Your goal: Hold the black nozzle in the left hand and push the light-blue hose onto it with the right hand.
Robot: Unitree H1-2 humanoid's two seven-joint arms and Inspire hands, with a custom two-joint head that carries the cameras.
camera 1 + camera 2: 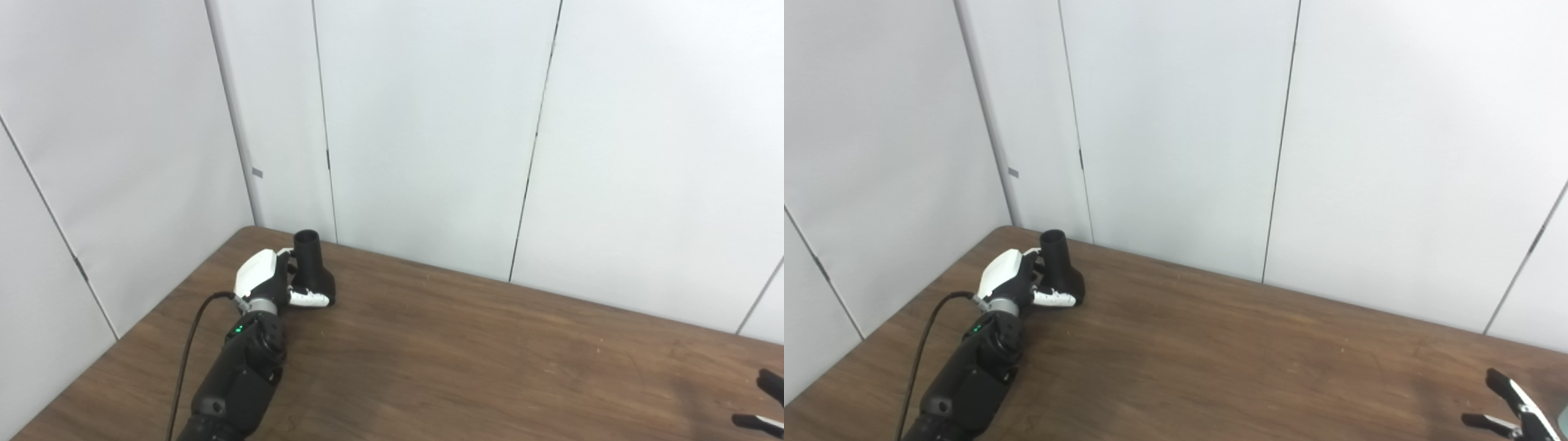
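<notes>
Two hands are in play, though only one is doing anything. From where I stand the brown desk (465, 361) fills the lower half of the room's corner, with white wall panels (429, 122) behind it. The left arm (242, 373) reaches across the desk toward the far corner, and the left hand (269, 285) is wrapped around the black nozzle (310, 263).

The nozzle stands upright on its wide flared base on the desk, near the far-left corner, with its round open neck pointing up. The fingers (1053, 299) curl across the front of the base, one white-tipped finger lying low against the flare just above the desk, while the white back of the hand sits to the nozzle's left. The neck rises clear above the hand, uncovered.

The right hand (1513, 410) is only partly in view at the bottom right corner, well apart from the nozzle. Its fingers look spread and hold nothing. Only a bit of what is likely the light-blue hose shows at the right edge of the right eye view.

To my eye the step in hand is securing the nozzle. To do it well, the grip should stay low on the base so the neck remains free for the hose, and be firm enough that a push from the right will not tip or twist it. Turning the neck toward the right side should make the later push easier.
</notes>
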